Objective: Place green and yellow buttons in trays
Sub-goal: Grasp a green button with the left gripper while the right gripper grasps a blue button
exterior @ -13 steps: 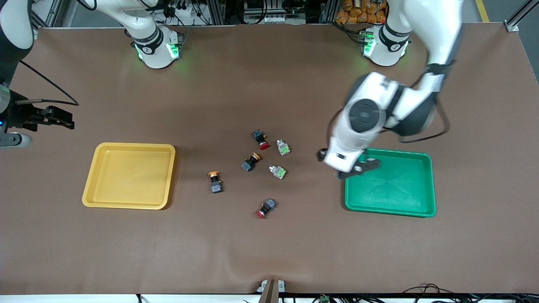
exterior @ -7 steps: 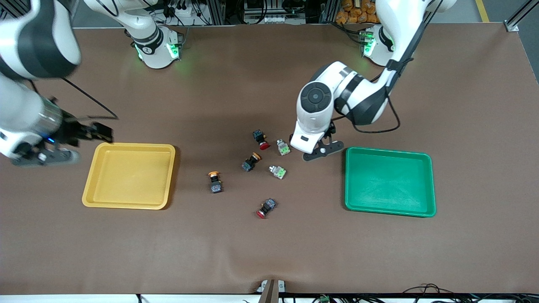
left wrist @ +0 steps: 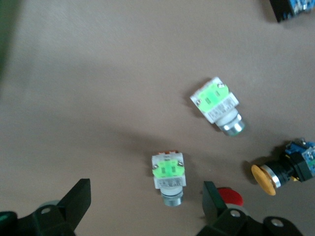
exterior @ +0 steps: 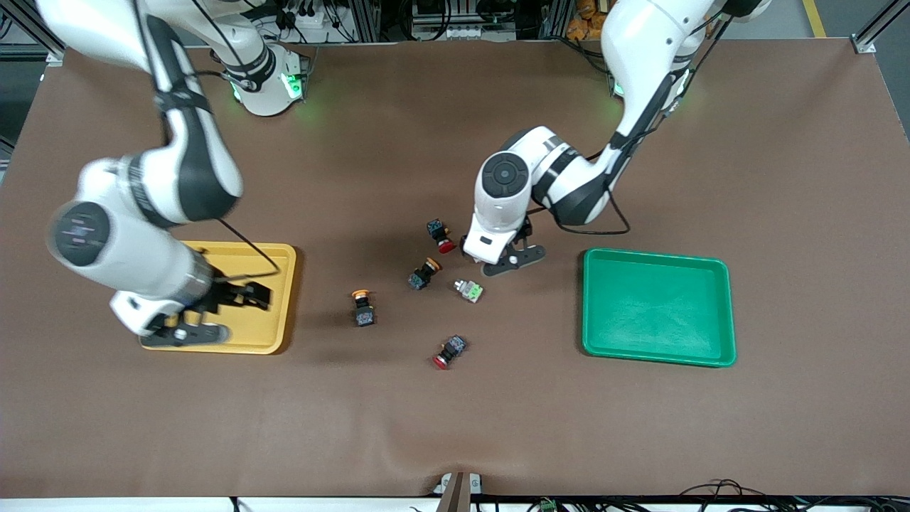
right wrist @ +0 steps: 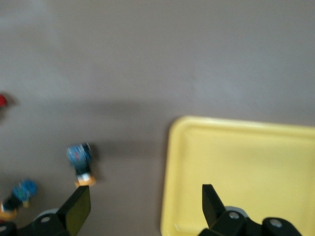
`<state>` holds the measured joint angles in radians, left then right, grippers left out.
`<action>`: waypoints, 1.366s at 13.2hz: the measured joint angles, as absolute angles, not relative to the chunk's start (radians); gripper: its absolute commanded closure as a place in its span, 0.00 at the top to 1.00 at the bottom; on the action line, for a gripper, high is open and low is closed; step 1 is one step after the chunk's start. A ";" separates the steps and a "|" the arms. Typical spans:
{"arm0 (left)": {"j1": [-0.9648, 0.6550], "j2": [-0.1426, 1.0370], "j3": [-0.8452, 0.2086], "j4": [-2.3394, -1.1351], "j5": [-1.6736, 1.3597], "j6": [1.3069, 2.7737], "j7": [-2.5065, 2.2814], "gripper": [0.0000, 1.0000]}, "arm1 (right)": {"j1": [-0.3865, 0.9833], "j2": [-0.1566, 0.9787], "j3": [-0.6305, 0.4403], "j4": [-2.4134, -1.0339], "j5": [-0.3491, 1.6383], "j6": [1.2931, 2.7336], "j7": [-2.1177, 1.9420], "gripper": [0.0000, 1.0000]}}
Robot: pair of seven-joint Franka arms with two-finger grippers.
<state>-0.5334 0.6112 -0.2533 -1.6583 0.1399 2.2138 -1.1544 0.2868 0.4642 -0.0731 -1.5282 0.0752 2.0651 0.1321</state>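
My left gripper (exterior: pixel 508 262) hangs open, low over the button cluster, and hides one green button in the front view. In the left wrist view that green button (left wrist: pixel 169 177) lies on the mat between the open left gripper's (left wrist: pixel 146 201) fingers, untouched. The other green button (exterior: pixel 468 290) (left wrist: pixel 219 105) lies a little nearer the front camera. Two yellow buttons (exterior: pixel 425 274) (exterior: pixel 363 307) lie toward the yellow tray (exterior: pixel 279 284). My right gripper (exterior: pixel 220 314) (right wrist: pixel 145 204) is open and empty over that tray's edge (right wrist: pixel 246 172). The green tray (exterior: pixel 657 307) holds nothing.
Two red-capped switches lie on the mat, one (exterior: pixel 441 236) beside my left gripper and one (exterior: pixel 449 351) nearest the front camera. A yellow button (right wrist: pixel 81 167) shows just off the right gripper's fingertip. Brown mat surrounds both trays.
My left arm has swung from over the green tray to the button cluster. My right arm has come in from the table's end to over the yellow tray. Both grippers stayed open.
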 measured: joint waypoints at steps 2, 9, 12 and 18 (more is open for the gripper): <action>-0.540 0.624 -0.253 -1.655 0.150 2.217 -1.159 1.00 | 0.317 0.518 -0.073 -1.528 0.077 2.142 0.140 1.00; -0.575 0.679 -0.250 -1.630 0.154 2.218 -1.208 1.00 | 0.416 0.683 -0.072 -1.555 0.107 2.327 0.146 1.00; -0.579 0.697 -0.248 -1.619 0.154 2.234 -1.224 0.95 | 0.452 0.710 -0.072 -1.657 0.132 2.468 0.146 1.00; -0.589 0.731 -0.246 -1.615 0.173 2.264 -1.283 0.86 | 0.485 0.712 -0.072 -1.682 0.138 2.479 0.156 1.00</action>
<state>-0.5885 0.7312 -0.2462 -1.6149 0.1726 2.2642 -1.2831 0.4850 0.7116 -0.0719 -1.6824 0.1377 2.4791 0.1561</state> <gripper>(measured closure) 0.101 0.000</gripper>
